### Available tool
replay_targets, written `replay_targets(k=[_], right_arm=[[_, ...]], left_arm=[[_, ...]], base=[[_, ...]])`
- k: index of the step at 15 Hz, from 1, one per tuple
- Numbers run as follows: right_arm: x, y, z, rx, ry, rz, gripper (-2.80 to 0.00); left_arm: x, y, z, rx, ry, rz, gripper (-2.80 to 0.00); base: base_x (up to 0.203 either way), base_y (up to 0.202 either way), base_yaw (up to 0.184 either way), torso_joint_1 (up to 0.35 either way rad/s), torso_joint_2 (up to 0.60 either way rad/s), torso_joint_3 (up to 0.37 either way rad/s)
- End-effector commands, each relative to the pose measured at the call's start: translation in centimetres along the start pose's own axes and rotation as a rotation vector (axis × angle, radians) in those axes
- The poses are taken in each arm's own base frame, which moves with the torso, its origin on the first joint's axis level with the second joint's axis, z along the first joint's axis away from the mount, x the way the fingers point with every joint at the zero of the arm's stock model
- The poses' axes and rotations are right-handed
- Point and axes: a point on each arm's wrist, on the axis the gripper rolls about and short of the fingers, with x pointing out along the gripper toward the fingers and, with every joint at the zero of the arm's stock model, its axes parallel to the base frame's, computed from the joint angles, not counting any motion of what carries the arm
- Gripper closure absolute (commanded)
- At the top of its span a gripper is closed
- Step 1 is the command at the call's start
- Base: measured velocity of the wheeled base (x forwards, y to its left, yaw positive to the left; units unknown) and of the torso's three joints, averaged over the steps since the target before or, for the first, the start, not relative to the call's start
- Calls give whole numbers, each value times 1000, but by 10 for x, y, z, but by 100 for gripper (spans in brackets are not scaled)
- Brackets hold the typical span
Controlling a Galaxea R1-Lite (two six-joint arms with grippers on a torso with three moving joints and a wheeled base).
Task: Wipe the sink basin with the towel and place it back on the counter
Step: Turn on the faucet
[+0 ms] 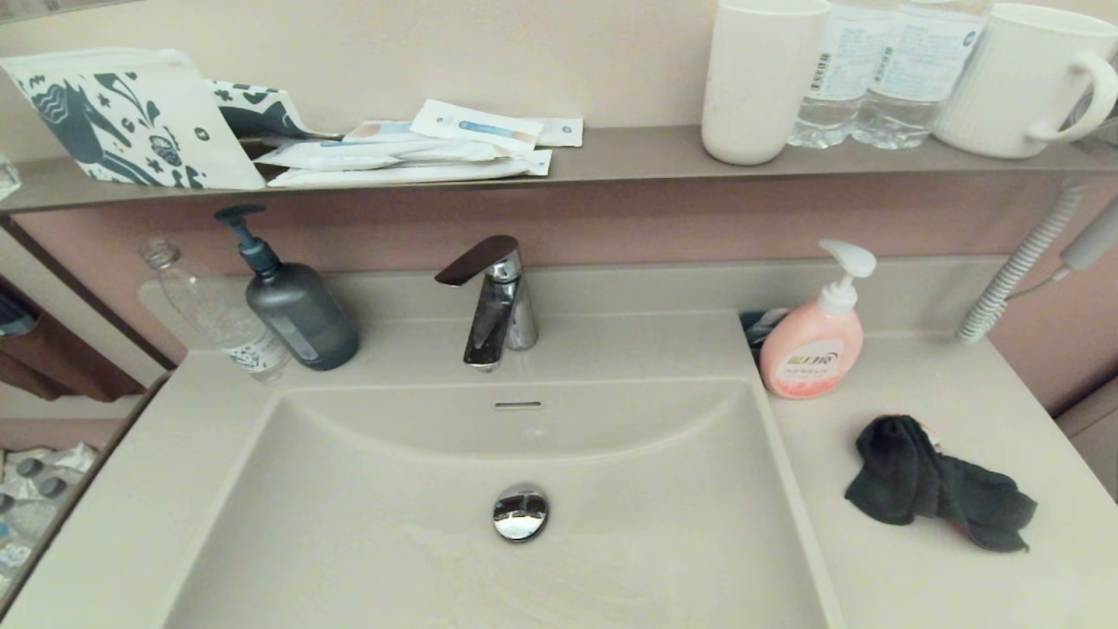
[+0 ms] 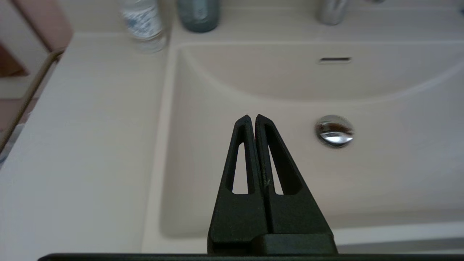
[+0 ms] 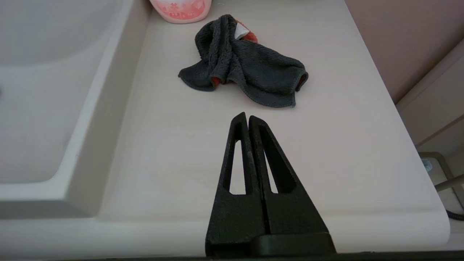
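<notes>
Towel point(image 1: 939, 485), lower right on bench point(image 1: 917, 577), ungrasped. Our right hand point(image 3: 248, 116) and left hand point(image 2: 252, 117) both pressed together. Next, we judge: spread right hand, pinch towel.

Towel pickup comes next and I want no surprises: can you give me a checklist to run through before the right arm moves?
1. Towel lies free on the counter, nothing on it: ok.
2. Right gripper short of the towel, path between them bare: ok.
3. Right gripper open for a grasp: not ok, it is shut.
4. Pink soap bottle close behind the towel, apart from it: ok, but mind it.
5. Sink basin free of objects apart from its drain plug: ok.
6. Left gripper, shut, hangs back in front of the basin, out of the wiping area: ok.
</notes>
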Motion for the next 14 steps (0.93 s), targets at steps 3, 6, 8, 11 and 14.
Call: replay_targets(k=[3,6,8,11,14], right_arm=[[0,0,0,-1,1,1,0],[0,0,0,-1,1,1,0],[0,0,0,1,1,1,0],[0,0,0,-1,1,1,0],[0,0,0,0,1,1,0]], left_arm=[[23,-2,35,-16,108,-128,0],[56,-3,54,-44,129,-218,0],[85,-3,63,-55,141,-260,0],[129,-8,66,-96,170,-323,0],[160,-32,70,-119,126,-405,0]], base=[[0,0,0,0,0,0],[0,0,0,0,0,0],[0,0,0,0,0,0],[0,0,0,0,0,0],[0,0,0,0,0,0]])
